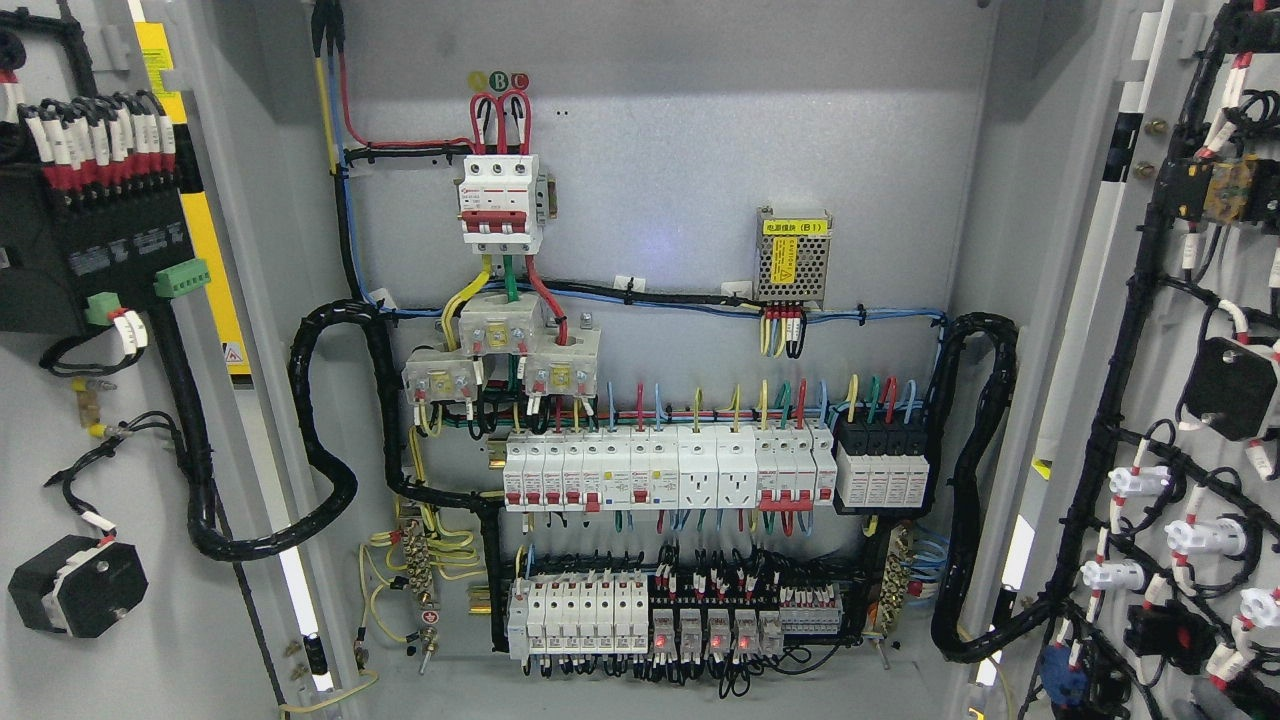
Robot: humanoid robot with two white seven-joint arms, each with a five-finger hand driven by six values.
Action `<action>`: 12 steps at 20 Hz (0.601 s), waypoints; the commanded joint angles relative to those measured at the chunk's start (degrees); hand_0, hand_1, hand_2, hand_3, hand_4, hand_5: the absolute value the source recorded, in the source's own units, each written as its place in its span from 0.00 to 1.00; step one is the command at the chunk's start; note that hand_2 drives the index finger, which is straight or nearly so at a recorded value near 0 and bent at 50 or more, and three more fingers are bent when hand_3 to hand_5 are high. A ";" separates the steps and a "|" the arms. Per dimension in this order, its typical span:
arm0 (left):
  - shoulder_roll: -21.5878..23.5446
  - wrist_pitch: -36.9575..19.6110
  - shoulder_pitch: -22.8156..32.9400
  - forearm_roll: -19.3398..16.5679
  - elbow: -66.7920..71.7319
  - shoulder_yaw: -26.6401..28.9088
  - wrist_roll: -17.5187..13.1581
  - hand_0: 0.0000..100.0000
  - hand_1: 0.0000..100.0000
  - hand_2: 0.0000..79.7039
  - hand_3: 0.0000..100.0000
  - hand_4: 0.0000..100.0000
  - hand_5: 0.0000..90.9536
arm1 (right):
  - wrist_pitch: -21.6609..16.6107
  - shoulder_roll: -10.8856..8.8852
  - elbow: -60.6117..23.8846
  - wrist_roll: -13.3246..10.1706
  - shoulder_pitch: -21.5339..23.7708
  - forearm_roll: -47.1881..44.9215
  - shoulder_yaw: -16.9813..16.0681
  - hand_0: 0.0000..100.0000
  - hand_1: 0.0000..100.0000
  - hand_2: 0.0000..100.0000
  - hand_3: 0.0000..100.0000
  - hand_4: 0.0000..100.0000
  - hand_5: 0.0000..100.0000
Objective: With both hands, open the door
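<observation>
No fingers showed anywhere in the head view: neither the left nor the right hand was in frame, so whether they were spread, curled or gripping something could not be told, and nothing in sight was being held or touched. The task's things, the two doors of the electrical cabinet, stood swung wide apart. The left door point(150, 420) filled the left edge with its inner face turned toward the camera, carrying a black module point(90, 260) and wiring; the right door point(1180, 400) did the same along the right edge, its back crowded with switch bodies and a black cable loom point(1130, 330). Between them the cabinet interior point(680, 180) lay fully exposed, farther back: a red-and-white main breaker point(502, 205) up top, a small power supply point(792, 255) to its right, and rows of breakers point(665, 470) below. Judging by this, the opening appeared complete, with little or nothing left to do.
</observation>
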 commanded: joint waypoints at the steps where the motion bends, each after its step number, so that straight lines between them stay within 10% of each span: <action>1: 5.65 2.00 -2.19 2.32 7.62 4.21 -0.62 0.12 0.56 0.00 0.00 0.00 0.00 | -0.05 -0.30 0.20 -0.06 0.06 -4.16 -2.92 0.00 0.50 0.04 0.00 0.00 0.00; 12: 9.17 3.68 -4.48 2.94 12.28 6.58 -2.11 0.12 0.56 0.00 0.00 0.00 0.00 | -0.32 -1.18 0.28 0.03 1.91 -7.78 -3.71 0.00 0.50 0.04 0.00 0.00 0.00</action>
